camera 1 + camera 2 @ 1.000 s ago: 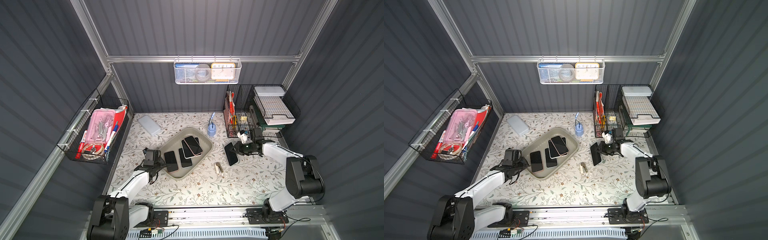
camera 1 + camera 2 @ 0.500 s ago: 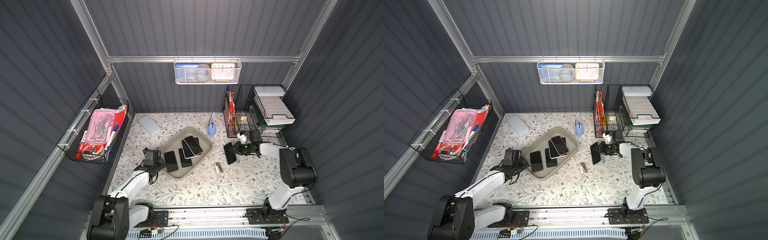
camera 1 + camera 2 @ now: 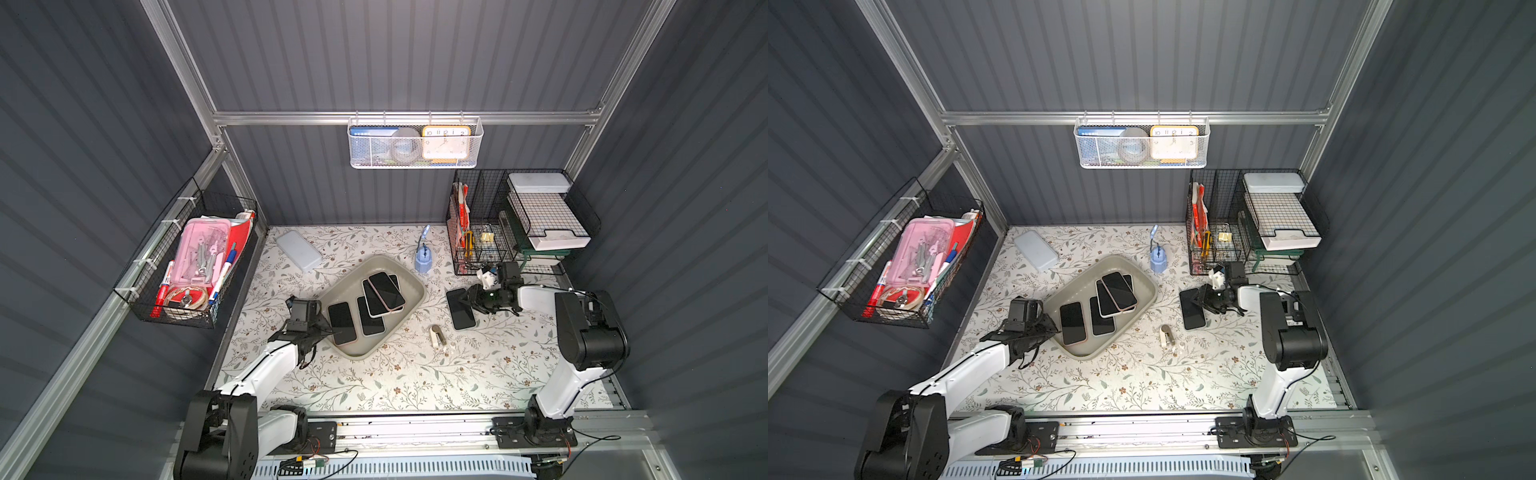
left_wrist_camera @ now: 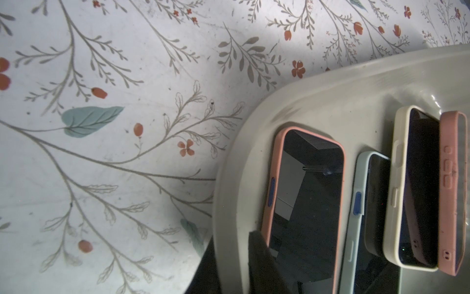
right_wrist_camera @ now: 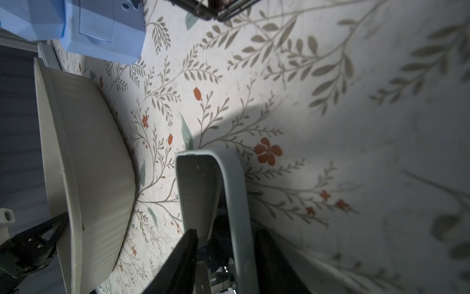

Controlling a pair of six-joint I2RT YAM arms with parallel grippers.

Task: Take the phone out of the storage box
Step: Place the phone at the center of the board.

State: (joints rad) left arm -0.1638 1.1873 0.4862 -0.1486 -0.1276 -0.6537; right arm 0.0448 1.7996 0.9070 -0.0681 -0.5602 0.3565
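Note:
The grey-beige storage box (image 3: 365, 270) (image 3: 1100, 270) sits mid-table and holds several dark-screened phones (image 3: 342, 322) (image 3: 1072, 322) (image 4: 305, 203). My left gripper (image 3: 326, 328) (image 3: 1054, 328) (image 4: 229, 244) is shut on the box's left rim, one finger inside and one outside. Another phone (image 3: 460, 308) (image 3: 1192, 309) (image 5: 201, 191), in a pale blue-grey case, lies on the table right of the box. My right gripper (image 3: 473, 300) (image 3: 1204, 300) (image 5: 226, 231) is open, its fingers straddling that phone's near edge with a gap on the screen side.
A flat pale-blue case (image 3: 299, 250) lies at the back left. A small blue holder (image 3: 423, 259) stands behind the box, and a small stapler (image 3: 437, 336) lies in front of the phone. A black wire rack (image 3: 498, 224) stands close behind my right gripper.
My right gripper's jaws have parted from the phone, which stays on the table right of the box. The right arm's elbow shifted slightly. The left arm has not moved.

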